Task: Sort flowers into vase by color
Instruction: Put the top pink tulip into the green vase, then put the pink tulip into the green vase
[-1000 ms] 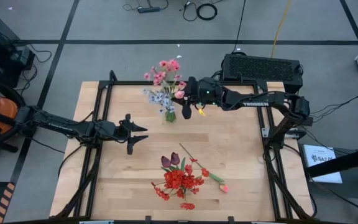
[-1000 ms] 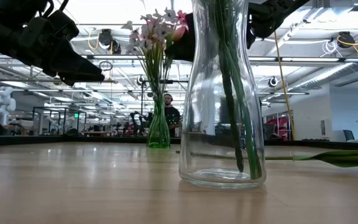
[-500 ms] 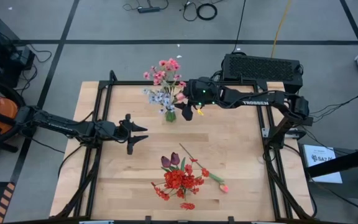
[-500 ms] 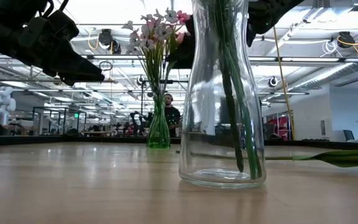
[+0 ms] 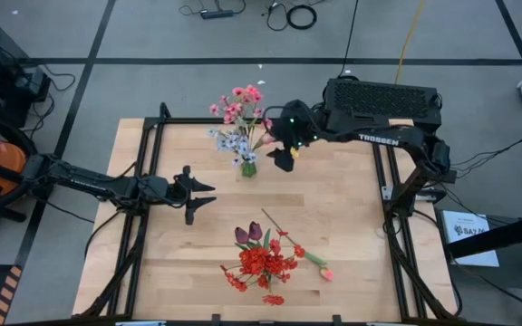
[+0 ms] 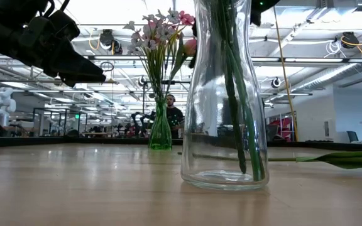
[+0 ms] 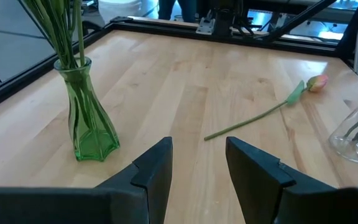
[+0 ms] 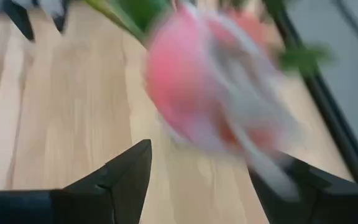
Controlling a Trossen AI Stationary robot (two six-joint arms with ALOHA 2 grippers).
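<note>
Here the right gripper [image 5: 284,156] hangs beside the green vase [image 5: 247,167] at the far side of the wooden table [image 5: 333,226], just to the right of its bouquet in the high view. A pink bud [image 8: 194,93] fills the right wrist view, blurred, just ahead of the two dark fingers [image 8: 120,174]. These stand spread apart with the bud between and beyond them; the frames do not show whether they touch it. In the low view that bud [image 6: 190,46] leans at the edge of the bunch.

The green vase is faceted glass with a flared foot [image 7: 92,134], and it holds pink blossoms [image 5: 241,104] above pale blue-lavender sprigs [image 5: 232,143] on thin green stems.

The left gripper [image 5: 208,197] hovers over the table's left-middle, well apart from both vases. Its fingers [image 7: 154,171] are parted around bare wood and hold nothing.

Nearer the front edge stands a clear glass vase [image 6: 225,107], rounded and smooth, with red clusters [image 5: 261,264] and dark maroon tulips [image 5: 248,234] in it. Just to its right a second pink bud flower [image 5: 326,273] lies flat on the wood; its long thin stem [image 7: 253,118] runs slantwise.
</note>
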